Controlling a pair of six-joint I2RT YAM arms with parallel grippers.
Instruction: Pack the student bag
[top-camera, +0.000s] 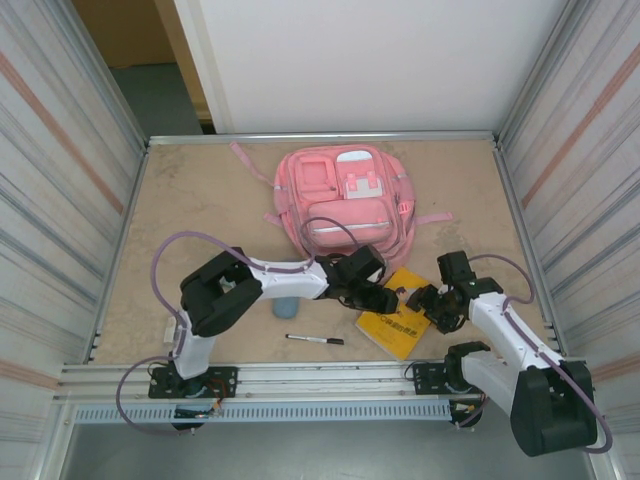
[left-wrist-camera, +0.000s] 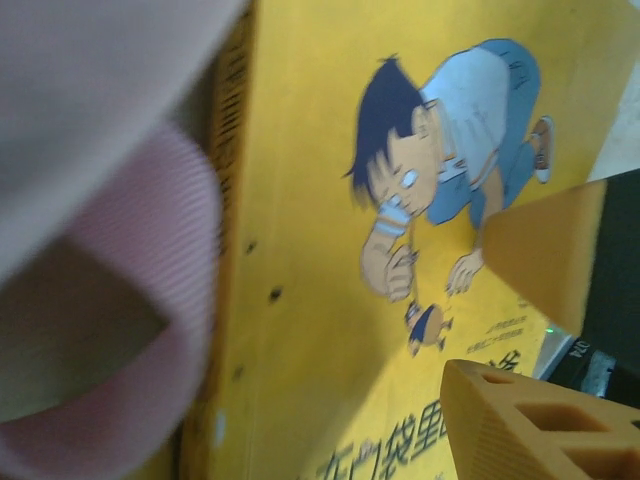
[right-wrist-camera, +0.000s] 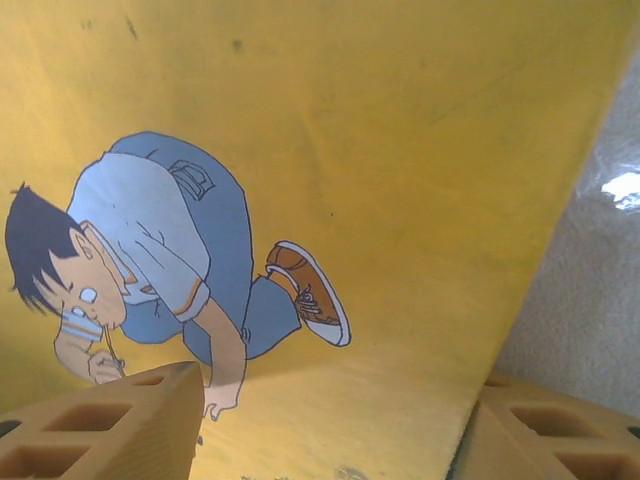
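The pink student bag (top-camera: 340, 195) lies flat at the back middle of the table, pockets up. In front of it lies a yellow book (top-camera: 404, 326) with a cartoon boy on its cover (left-wrist-camera: 320, 180) (right-wrist-camera: 400, 140). My left gripper (top-camera: 387, 298) hovers at the book's left end. One orange finger (left-wrist-camera: 530, 425) sits over the cover; the other is hidden behind a ribbed pink strap (left-wrist-camera: 150, 300). My right gripper (top-camera: 423, 299) (right-wrist-camera: 330, 425) stands open astride the book's edge, one finger (right-wrist-camera: 110, 425) above the cover and the other beside it, above the table.
A black pen (top-camera: 315, 340) lies near the front rail. A small blue-grey object (top-camera: 287, 306) sits under the left forearm. Metal rails and ribbed walls fence the table. An orange finger of the right gripper (left-wrist-camera: 545, 250) shows in the left wrist view.
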